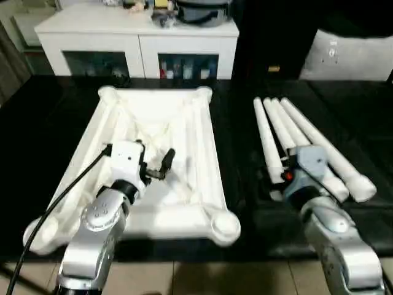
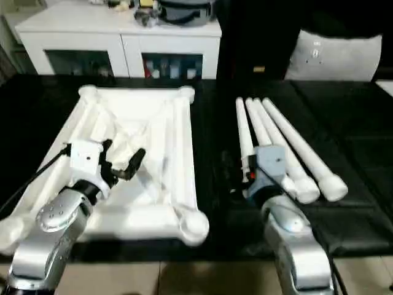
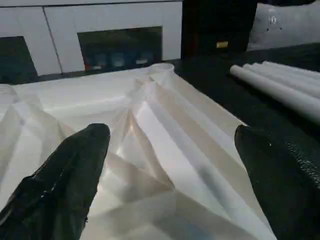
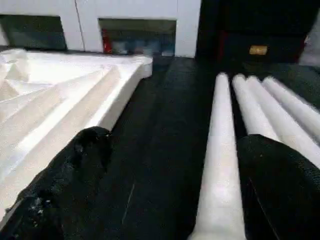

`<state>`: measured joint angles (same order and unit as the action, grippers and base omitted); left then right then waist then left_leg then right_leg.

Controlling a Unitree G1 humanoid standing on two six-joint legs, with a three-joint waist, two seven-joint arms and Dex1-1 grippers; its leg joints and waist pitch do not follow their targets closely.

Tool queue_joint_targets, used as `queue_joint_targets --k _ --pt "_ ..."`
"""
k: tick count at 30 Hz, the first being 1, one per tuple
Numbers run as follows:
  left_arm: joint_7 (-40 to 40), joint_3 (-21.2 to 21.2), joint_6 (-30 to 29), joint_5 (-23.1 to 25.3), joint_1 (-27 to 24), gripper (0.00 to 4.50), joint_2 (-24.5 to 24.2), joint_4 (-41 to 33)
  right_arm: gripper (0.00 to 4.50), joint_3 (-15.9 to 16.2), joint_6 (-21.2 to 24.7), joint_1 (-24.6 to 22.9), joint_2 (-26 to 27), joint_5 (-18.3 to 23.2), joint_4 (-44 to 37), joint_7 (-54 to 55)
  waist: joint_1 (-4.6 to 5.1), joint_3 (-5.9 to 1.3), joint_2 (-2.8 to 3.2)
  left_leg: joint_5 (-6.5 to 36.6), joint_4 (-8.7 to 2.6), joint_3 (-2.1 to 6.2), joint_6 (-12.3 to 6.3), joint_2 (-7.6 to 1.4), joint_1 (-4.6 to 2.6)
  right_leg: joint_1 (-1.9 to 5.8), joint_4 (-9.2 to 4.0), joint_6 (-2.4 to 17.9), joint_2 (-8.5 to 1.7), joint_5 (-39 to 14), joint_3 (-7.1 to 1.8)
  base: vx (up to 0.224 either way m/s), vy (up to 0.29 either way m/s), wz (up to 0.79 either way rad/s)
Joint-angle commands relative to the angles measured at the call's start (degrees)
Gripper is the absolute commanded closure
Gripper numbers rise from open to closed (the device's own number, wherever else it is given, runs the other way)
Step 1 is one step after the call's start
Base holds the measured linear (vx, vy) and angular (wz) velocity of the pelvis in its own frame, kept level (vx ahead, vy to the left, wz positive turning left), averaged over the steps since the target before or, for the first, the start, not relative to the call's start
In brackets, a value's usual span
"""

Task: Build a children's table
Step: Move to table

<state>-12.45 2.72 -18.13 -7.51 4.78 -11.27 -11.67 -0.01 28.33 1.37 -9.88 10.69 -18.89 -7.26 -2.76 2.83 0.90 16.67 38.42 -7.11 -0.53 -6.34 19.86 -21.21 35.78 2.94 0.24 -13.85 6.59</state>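
The children's table top (image 1: 184, 123) lies upside down on the black work table, its ribbed underside up and a round corner socket (image 1: 224, 224) at the near right. Several white tapered legs (image 1: 307, 138) lie side by side to its right. My left gripper (image 3: 172, 165) hovers open over the ribs of the top, its black fingers (image 3: 75, 170) wide apart with nothing between them. Over the near ends of the legs my right gripper (image 4: 170, 175) is open too, and one leg (image 4: 220, 150) runs below the gap, untouched.
A white cabinet with glass doors (image 1: 138, 43) stands behind the black work table (image 1: 239, 141). A black cable (image 1: 55, 203) trails from my left wrist over the top's near left edge. A pale cushion-like object (image 1: 350, 55) sits at the far right. Tiled floor shows at the table's front edge.
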Motion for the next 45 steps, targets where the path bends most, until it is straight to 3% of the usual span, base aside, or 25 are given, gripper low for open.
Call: queue_joint_targets --k 1,3,4,6,7,10,11,12,15,17,18,19,20,21,22,24,25,26,27,28,29,30,34,38,45 --pt "-0.5 -0.5 0.0 0.4 0.1 0.03 -0.8 -0.8 0.0 0.6 0.3 0.1 0.3 -0.1 -0.9 0.3 -0.71 -3.6 1.63 6.1 -6.86 4.99 -5.85 -10.3 -2.2 1.85 -6.96 -7.7 -8.19 -17.8 -4.27 -0.079 -0.046 0.1" --pt "-0.7 -0.5 -0.3 0.4 0.2 0.03 -0.9 -0.7 0.0 0.7 0.5 -0.1 0.4 -0.3 -1.4 0.3 -0.66 -2.71 1.83 11.9 -8.81 5.64 -6.7 -12.98 -0.63 2.16 -3.48 -1.7 -10.52 -6.2 -5.91 -0.091 -0.057 0.08" --pt "-1.0 -0.3 -0.5 0.4 0.3 0.03 -1.1 -0.6 0.0 0.7 0.5 -0.2 0.4 -0.4 -1.6 0.3 -1.39 -1.73 1.03 16.7 -7.56 3.12 -2.08 -8.92 -0.88 1.55 -6.96 -0.5 -11.79 -18.7 -6.97 0.0 0.0 0.0" --pt "-1.6 0.1 -0.7 0.2 0.4 0.03 -1.4 -0.6 0.0 0.6 0.7 -0.3 0.2 -0.5 -1.9 0.3 -2.41 -1.02 -0.39 6.6 -2.42 -0.52 -0.95 -2.45 -2.06 0.2 -11.91 -8.3 -11.65 -47.9 -6.4 0.0 0.0 0.0" --pt "-2.0 0.3 -0.8 0.2 0.5 0.03 -1.5 -0.6 0.0 0.4 0.9 -0.3 0.1 -0.5 -2.1 0.2 -2.91 -1.12 -0.12 4.7 -3.57 -0.81 -1.62 -2.45 -1.9 0.32 -12.35 -11.4 -9.93 -49.4 -4.72 0.0 0.0 0.0" --pt "-2.1 0.7 -0.3 0.7 0.4 0.03 -1.6 -0.4 0.0 0.1 0.8 -0.3 -0.2 -0.6 -2.0 0.1 -1.64 -2.36 2.13 14.0 -7.59 2.35 -1.48 -8.84 -2.44 1.8 -10.82 -9.1 -8.35 -29.7 -1.22 -0.021 0.005 0.0" --pt "-1.5 0.4 -0.7 0.5 0.4 0.03 -1.3 -0.2 0.0 0.0 0.8 -0.4 -0.3 -0.6 -2.1 0.0 -1.6 -2.53 2.76 15.8 -9.02 3.63 -2.01 -11.15 -1.65 2.71 -8.53 -7.5 -8.59 -23.0 -1.73 0.0 0.0 0.0" --pt "-1.4 0.4 -0.5 0.6 0.4 0.03 -1.2 -0.1 0.0 -0.1 0.9 -0.4 -0.3 -0.6 -2.2 0.0 -1.39 -2.08 3.33 23.7 -12.6 5.77 -0.81 -15.69 -0.96 2.58 -1.35 -3.5 -9.03 -7.1 -3.9 0.0 0.0 0.0" --pt "-2.1 0.8 -0.5 0.6 0.2 0.03 -1.4 -0.5 0.0 0.0 1.0 -0.4 -0.6 -0.6 -2.3 -0.2 -0.83 -1.5 1.99 30.4 -14.19 5.49 1.62 -15.65 -3.02 0.33 0.01 -0.1 -8.1 -8.0 -5.08 0.014 -0.021 0.06" --pt "-2.1 0.7 -0.5 0.6 0.3 0.03 -1.4 -0.5 0.0 0.1 1.0 -0.4 -0.6 -0.7 -2.2 -0.2 0.29 -1.73 1.1 25.8 -13.07 4.02 -1.03 -12.98 -2.91 -0.31 -1.98 5.0 -7.38 -8.8 -4.93 0.085 -0.154 0.22" --pt "-2.1 0.7 -0.6 0.7 0.2 0.03 -1.4 -0.5 0.0 0.1 1.0 -0.4 -0.7 -0.7 -2.2 -0.2 0.92 -2.57 -1.11 17.1 -3.59 -0.96 -4.65 -2.55 -2.61 -0.06 -8.7 14.0 -6.81 -14.5 -4.16 0.04 -0.137 0.13" --pt "-2.1 0.4 -1.1 0.3 0.2 0.03 -1.3 -0.5 0.0 0.1 1.1 -0.3 -0.7 -0.7 -2.3 -0.2 0.07 -3.31 -2.46 12.1 3.56 -3.06 -6.94 1.83 -0.46 1.67 -9.99 15.1 -7.88 -17.7 -5.01 0.078 -0.157 0.04" --pt "-2.1 0.4 -1.4 0.4 0.2 0.03 -1.5 -0.4 0.0 0.0 1.0 -0.3 -0.7 -0.6 -2.3 -0.4 -0.59 -4.27 -2.38 8.3 5.17 -2.84 -7.57 2.28 1.59 3.86 -9.25 14.4 -8.86 -18.3 -6.0 0.08 -0.159 -0.05" --pt "-2.8 0.5 -2.7 -0.1 0.0 0.03 -1.9 -0.6 0.0 0.1 0.9 -0.2 -1.1 -0.7 -2.4 -0.7 -0.82 -3.26 -2.28 1.1 5.4 -2.09 -7.09 2.45 4.7 4.4 -9.07 6.0 -8.18 -17.5 -5.48 0.08 -0.159 -0.05" --pt "-3.3 0.4 -3.3 -0.6 -0.2 0.03 -2.1 -0.8 0.0 0.2 0.8 -0.2 -1.3 -0.8 -2.4 -0.9 -1.01 -2.85 -1.62 -2.0 3.23 -1.14 -6.99 2.53 5.31 4.88 -9.27 -5.3 -7.65 -13.4 -5.14 0.02 -0.138 -0.08" --pt "-7.0 -0.1 -4.2 -3.4 -0.9 0.03 -3.8 -2.3 0.0 0.1 0.2 0.1 -2.3 -0.2 -2.8 -2.7 -1.31 -3.39 0.34 -5.3 -2.12 1.06 -9.76 -0.49 4.05 4.71 -10.51 -19.8 -6.17 -8.8 -3.07 0.008 -0.081 -0.05" --pt "-7.7 -0.3 -4.5 -3.8 -0.8 0.03 -4.3 -2.4 0.0 0.2 -0.1 0.2 -2.7 -0.1 -2.8 -3.3 -0.55 -4.01 2.74 -5.2 -6.02 8.88 -16.44 -13.75 1.5 2.85 -3.82 -20.0 -8.48 -4.3 -2.75 0.047 -0.092 -0.01" --pt "-8.0 -0.4 -4.7 -4.0 -0.8 0.03 -4.5 -2.4 0.0 0.2 -0.2 0.2 -3.0 -0.1 -2.8 -3.7 0.74 -4.93 2.3 -9.5 -5.7 10.75 -20.51 -19.48 -2.73 -3.21 5.05 -10.6 -11.99 0.8 -7.79 0.053 -0.116 0.09" --pt "-10.3 -0.1 -4.7 -4.5 -0.8 0.03 -6.1 -2.7 0.0 0.7 -0.7 0.2 -4.3 0.9 -2.9 -6.4 0.89 -4.56 1.33 -14.0 -4.35 8.94 -19.43 -15.82 -3.41 -5.58 5.12 -6.1 -11.84 4.2 -9.73 0.043 -0.081 0.09" --pt "-13.3 0.7 -4.7 -5.0 -1.0 0.03 -8.1 -3.2 0.0 1.4 -1.0 0.3 -5.8 1.6 -2.8 -9.3 -0.18 -3.28 -0.59 -13.4 -1.2 5.28 -12.4 -6.05 0.97 -3.33 -0.5 -2.0 -12.45 9.4 -11.49 0.013 -0.065 0.16" --pt "-14.6 1.1 -4.9 -5.2 -1.1 0.03 -9.0 -3.4 0.0 1.5 -1.2 0.3 -6.4 1.9 -2.7 -10.3 -1.13 -3.41 -1.36 -8.8 -1.04 3.74 -8.92 -3.01 2.13 -0.79 -1.66 -3.5 -11.93 8.6 -12.15 -0.022 -0.08 0.11" --pt "-16.7 1.6 -5.3 -5.7 -1.2 0.03 -10.4 -3.9 0.0 1.5 -1.4 0.5 -7.2 2.4 -2.5 -11.6 -2.95 -2.33 -1.49 -2.0 -0.4 3.33 -1.97 -2.6 1.81 0.31 -5.22 -10.5 -12.6 -15.2 -12.42 -0.022 -0.08 0.11" --pt "-25.1 2.9 -4.8 -8.2 -1.1 0.03 -14.8 -5.4 0.0 1.0 -1.8 1.4 -11.0 4.7 -1.8 -17.5 -2.72 -1.12 0.45 10.4 -6.03 2.93 0.46 -5.08 -0.48 -0.43 -6.42 -0.5 -8.28 -34.5 -8.5 -0.04 -0.025 0.06" --pt "-36.6 5.1 -4.0 -10.8 0.8 0.42 -21.5 -5.0 0.0 2.6 -2.2 1.7 -17.7 6.4 -2.5 -27.7 -2.92 -1.67 1.45 12.8 -8.04 3.0 0.03 -7.29 -0.92 1.13 -5.11 6.8 -9.33 -15.8 -7.98 0.0 0.0 0.0" --pt "-46.1 11.0 -5.2 -7.7 4.7 1.06 -28.0 -1.8 0.0 6.2 -1.0 1.1 -24.8 5.8 -3.8 -35.2 -3.12 -2.08 0.98 5.6 -7.6 2.21 -1.39 -6.98 0.2 1.87 -4.88 8.3 -10.28 -13.2 -7.9 0.0 0.0 0.0"
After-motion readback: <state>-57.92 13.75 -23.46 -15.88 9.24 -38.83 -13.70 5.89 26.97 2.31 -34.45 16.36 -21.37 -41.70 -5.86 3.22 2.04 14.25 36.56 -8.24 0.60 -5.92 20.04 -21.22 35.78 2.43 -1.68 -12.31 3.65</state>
